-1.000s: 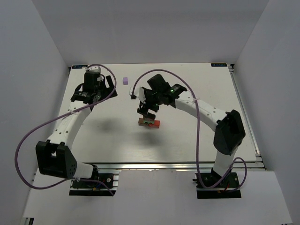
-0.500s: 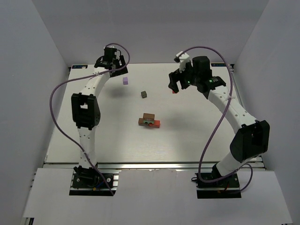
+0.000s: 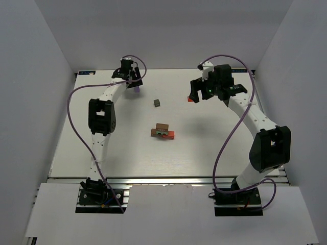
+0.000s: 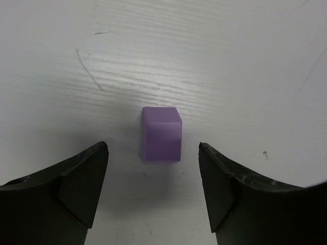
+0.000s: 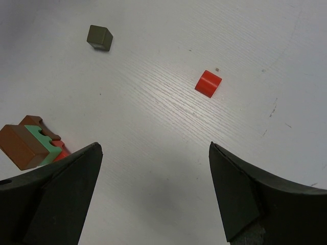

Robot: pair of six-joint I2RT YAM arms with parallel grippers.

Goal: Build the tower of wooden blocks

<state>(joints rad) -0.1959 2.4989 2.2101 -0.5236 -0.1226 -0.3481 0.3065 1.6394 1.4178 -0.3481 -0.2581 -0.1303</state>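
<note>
Nearest the arm bases, around the middle of the white wood-grain table (image 3: 117, 153), you have the tower (image 3: 162, 131). It is a low cluster of small painted wood blocks, with brown pieces, a green piece against them and a red piece at the right end. Your right wrist view catches it at the lower left edge, where a brown block (image 5: 23, 145) touches the green block (image 5: 43, 143).

Farther back and slightly left, a small dark grey wooden cube (image 3: 157, 102) stands alone on the table, well apart from the tower.

Beyond that, on the right, a small red wooden block (image 3: 190, 100) lies just beside the right gripper (image 3: 195, 94). From the wrist, your right gripper (image 5: 154, 148) has its jaws wide apart with only bare table between them. The red block (image 5: 208, 83) lies ahead of the fingers, nearer the right-hand one, and touches neither.

Farthest away, near the table's back edge on the left, your left gripper (image 3: 133, 80) hangs over a small lilac wooden cube (image 3: 137, 88). In its wrist view the lilac cube (image 4: 161, 134) sits on the table between the two dark fingers (image 4: 76, 189). The jaws stand apart, with bare table showing on either side of the cube, so neither finger touches it. The cube is nearer the finger at the right of that view.
</note>
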